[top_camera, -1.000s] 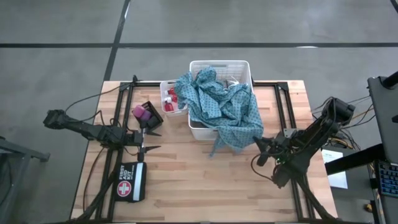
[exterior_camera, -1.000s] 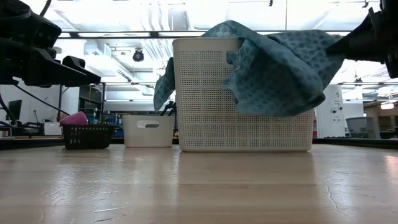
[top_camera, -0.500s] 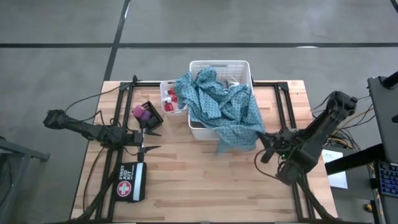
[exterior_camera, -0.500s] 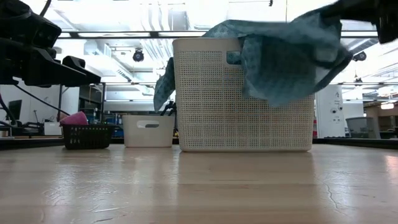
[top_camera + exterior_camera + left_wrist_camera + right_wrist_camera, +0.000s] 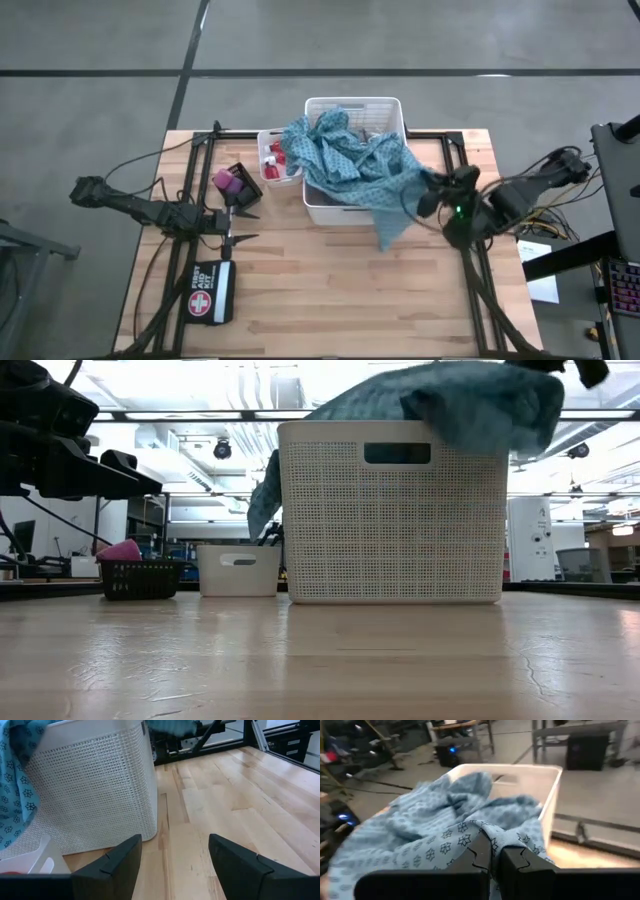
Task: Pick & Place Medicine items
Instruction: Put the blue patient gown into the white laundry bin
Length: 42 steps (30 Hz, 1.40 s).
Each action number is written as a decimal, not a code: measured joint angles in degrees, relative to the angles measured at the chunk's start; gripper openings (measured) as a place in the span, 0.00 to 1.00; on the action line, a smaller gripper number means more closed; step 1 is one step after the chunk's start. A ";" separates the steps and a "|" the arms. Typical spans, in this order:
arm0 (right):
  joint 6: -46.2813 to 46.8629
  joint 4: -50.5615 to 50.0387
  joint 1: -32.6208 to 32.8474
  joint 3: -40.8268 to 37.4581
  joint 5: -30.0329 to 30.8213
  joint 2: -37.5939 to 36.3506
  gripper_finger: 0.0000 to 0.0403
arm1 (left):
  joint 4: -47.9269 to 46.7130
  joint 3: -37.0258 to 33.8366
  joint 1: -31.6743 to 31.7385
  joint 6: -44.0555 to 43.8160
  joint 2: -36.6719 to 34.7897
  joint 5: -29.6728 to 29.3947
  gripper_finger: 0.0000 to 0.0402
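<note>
Nearest the front edge of the table (image 5: 330, 300) the wood is bare, apart from a first aid pouch (image 5: 211, 291) at my left — plenty of open board in front of the white basket (image 5: 392, 106) and between my two arms. My left gripper (image 5: 243, 226) hovers above the table just past the pouch, fingers spread wide with nothing between them; in its wrist view bare planks and the basket's perforated wall lie ahead. My right gripper (image 5: 432, 194) is raised beside the basket's right wall, fingers pinched together on the teal patterned cloth (image 5: 352, 163); the cloth heaps out of the basket and drapes over its front right rim, one corner hanging toward the table. Left of the basket sits a small white bin (image 5: 272, 182) holding red bottles (image 5: 271, 160), and beside it a black tray (image 5: 243, 180) with a pink piece (image 5: 224, 179). The cloth hides most of the basket's inside, so I cannot make out what lies under it.
</note>
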 joint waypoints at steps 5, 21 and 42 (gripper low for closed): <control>-15.72 4.72 -7.39 5.82 -3.65 -0.21 0.02 | 0.02 0.00 0.02 0.02 -0.02 0.01 0.59; -59.55 39.55 -35.97 4.16 -31.81 3.69 0.02 | 0.00 0.00 0.01 0.01 -0.02 -0.01 0.59; -65.42 45.58 -58.90 11.16 -73.11 29.48 0.02 | 0.02 0.00 -0.01 0.00 0.01 0.00 0.59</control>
